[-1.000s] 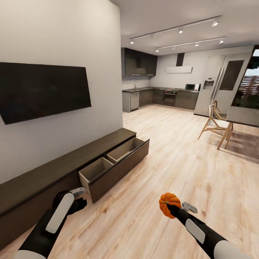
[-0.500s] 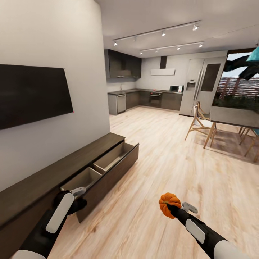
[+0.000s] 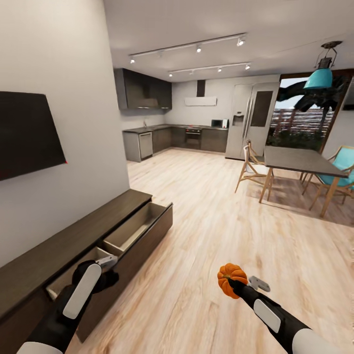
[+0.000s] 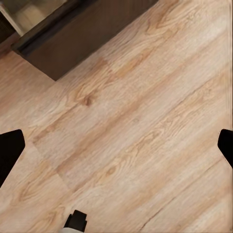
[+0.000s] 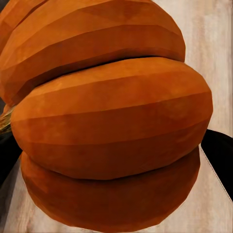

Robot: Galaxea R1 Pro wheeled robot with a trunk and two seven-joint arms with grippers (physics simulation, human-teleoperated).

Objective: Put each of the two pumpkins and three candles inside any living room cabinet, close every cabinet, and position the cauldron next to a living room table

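Head view first: the right hand [image 3: 231, 282] is clamped on an orange pumpkin [image 3: 231, 279], held up over the wood floor [image 3: 206, 275]. Across from it the left hand [image 3: 109, 269] hangs with fingers spread wide, carrying nothing, just beside the cabinet [image 3: 59, 246] and its pulled-out drawer [image 3: 140, 228]. Farther back stands a dining table [image 3: 297, 161] with chairs, then the kitchen.
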